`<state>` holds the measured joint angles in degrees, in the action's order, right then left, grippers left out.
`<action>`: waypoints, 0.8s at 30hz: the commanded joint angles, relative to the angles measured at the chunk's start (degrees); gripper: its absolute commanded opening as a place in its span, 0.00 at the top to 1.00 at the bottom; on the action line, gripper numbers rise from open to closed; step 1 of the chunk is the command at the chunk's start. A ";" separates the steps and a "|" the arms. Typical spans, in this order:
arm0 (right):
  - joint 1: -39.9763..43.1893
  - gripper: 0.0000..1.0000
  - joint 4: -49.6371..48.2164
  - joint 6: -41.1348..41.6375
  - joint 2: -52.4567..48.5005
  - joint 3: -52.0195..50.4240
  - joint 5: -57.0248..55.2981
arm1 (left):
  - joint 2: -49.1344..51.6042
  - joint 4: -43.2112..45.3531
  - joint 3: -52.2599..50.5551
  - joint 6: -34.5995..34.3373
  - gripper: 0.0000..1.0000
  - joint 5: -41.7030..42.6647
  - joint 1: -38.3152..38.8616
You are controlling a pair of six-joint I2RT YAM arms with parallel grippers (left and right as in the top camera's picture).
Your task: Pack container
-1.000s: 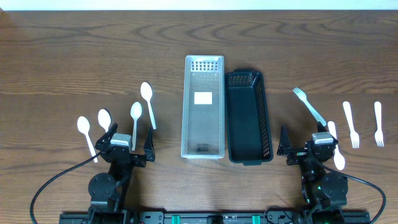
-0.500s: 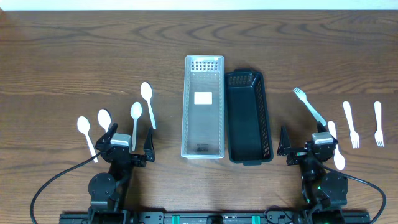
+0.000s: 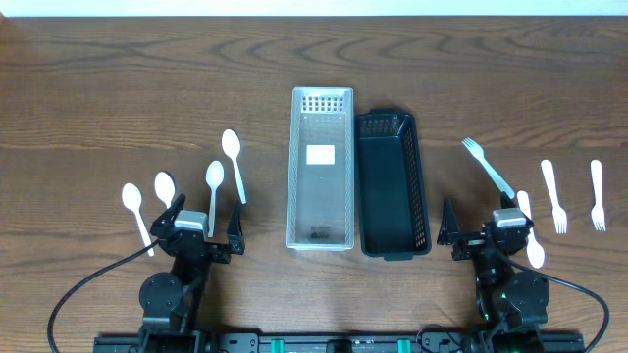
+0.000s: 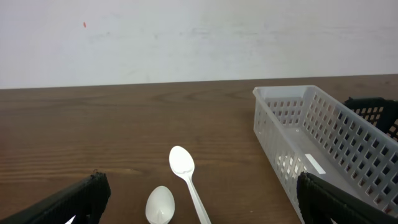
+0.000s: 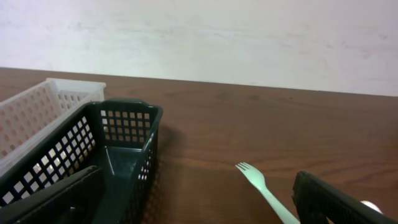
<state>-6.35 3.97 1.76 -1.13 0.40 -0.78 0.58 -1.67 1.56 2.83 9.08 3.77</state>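
Two open grippers waited at the near edge, with the baskets between them.
At far left, four white spoons (image 3: 215, 176) lay on the wooden table (image 3: 98, 88), fanned around the left gripper (image 3: 199, 224), whose jaws stood wide apart and gripped nothing. In the middle sat a long white basket (image 3: 295, 167) with a pale label on its floor, and a black basket (image 3: 422, 196) just beside it on the right. Farther right, the right gripper (image 3: 481, 231) was likewise spread wide and empty-handed. An angled fork (image 3: 488, 167) lay just ahead of it, a lone spoon (image 3: 535, 255) close beside it, and two more forks (image 3: 552, 191) lay beyond.
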 commanded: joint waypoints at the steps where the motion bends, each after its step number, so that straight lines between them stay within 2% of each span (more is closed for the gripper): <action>1: -0.59 0.01 0.26 2.45 0.00 -0.07 0.63 | -0.35 -1.07 -1.33 -0.39 0.02 1.42 -0.22; 5: -0.59 0.01 1.97 4.33 -0.02 2.05 0.87 | 0.20 -1.09 1.20 -7.28 0.02 1.42 -0.22; 9: -0.31 0.01 9.09 4.37 -1.90 9.38 -0.11 | 4.59 -3.58 8.15 -7.65 0.02 0.35 -0.22; 14: 0.17 0.01 16.94 4.39 -11.69 21.68 -0.28 | 17.27 -8.02 21.99 -7.61 0.02 0.28 -0.22; 17: 0.20 0.01 25.14 4.39 -20.17 32.04 -0.37 | 26.43 -12.24 31.69 -7.63 0.02 0.11 -0.22; 21: 0.90 0.01 38.82 4.42 -32.96 47.41 -0.72 | 38.99 -25.94 46.82 -7.65 0.02 -2.25 -0.22; 24: 2.19 0.01 51.52 4.37 -44.57 60.46 -0.68 | 48.85 -41.33 58.97 -7.65 0.02 -4.76 -0.22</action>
<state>-5.34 50.41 5.63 -37.87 51.77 -1.04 41.87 -35.57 51.05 -4.51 7.44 3.79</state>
